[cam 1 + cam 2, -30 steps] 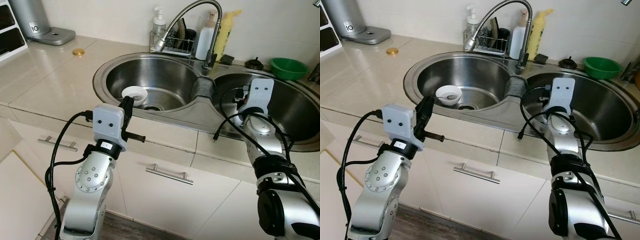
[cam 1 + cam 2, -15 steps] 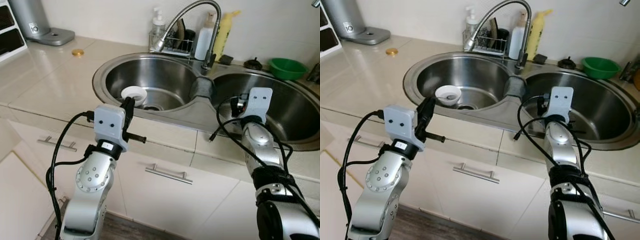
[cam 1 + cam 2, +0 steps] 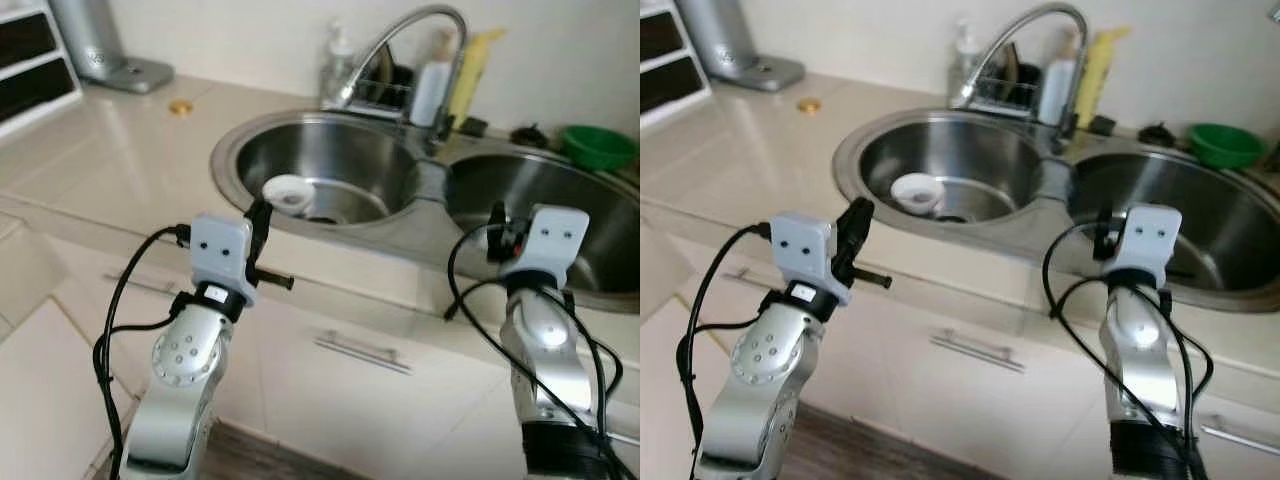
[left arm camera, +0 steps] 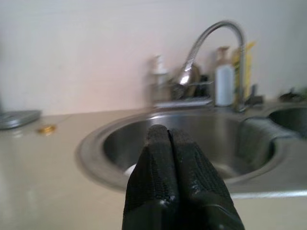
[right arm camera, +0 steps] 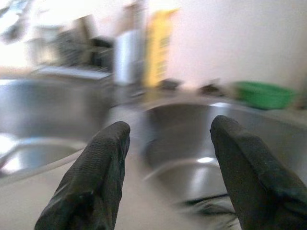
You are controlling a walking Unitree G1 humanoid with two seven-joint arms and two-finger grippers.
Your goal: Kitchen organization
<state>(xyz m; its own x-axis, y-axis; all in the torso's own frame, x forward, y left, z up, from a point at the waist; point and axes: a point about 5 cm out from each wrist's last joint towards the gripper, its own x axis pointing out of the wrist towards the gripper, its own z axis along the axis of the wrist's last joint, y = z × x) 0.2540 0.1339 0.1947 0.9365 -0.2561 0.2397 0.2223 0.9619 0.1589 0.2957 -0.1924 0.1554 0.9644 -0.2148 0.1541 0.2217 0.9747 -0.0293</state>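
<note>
A small white bowl (image 3: 290, 190) sits in the left basin of the steel double sink (image 3: 232, 150), beside the drain. My left gripper (image 4: 168, 139) is shut with nothing in it; it hovers over the counter's front edge, pointing at the left basin and the bowl. My right gripper (image 5: 170, 129) is open and empty, held before the right basin (image 3: 1200, 215) near the counter edge. In the eye views the right wrist housing (image 3: 555, 235) covers one of its fingers.
A curved faucet (image 3: 400, 40) rises behind the sink, with a soap dispenser (image 3: 338, 65), a wire rack, a white bottle (image 3: 432, 75) and a yellow bottle (image 3: 475, 65). A green bowl (image 3: 598, 145) sits at the far right, a gold lid (image 3: 181, 106) and a silver appliance (image 3: 110, 50) at the left. Cabinet drawers with a handle (image 3: 362, 352) lie below.
The view has shifted a little and blurred. My right arm has drawn back from over the right basin toward the counter's front edge. The left arm holds its pose.
</note>
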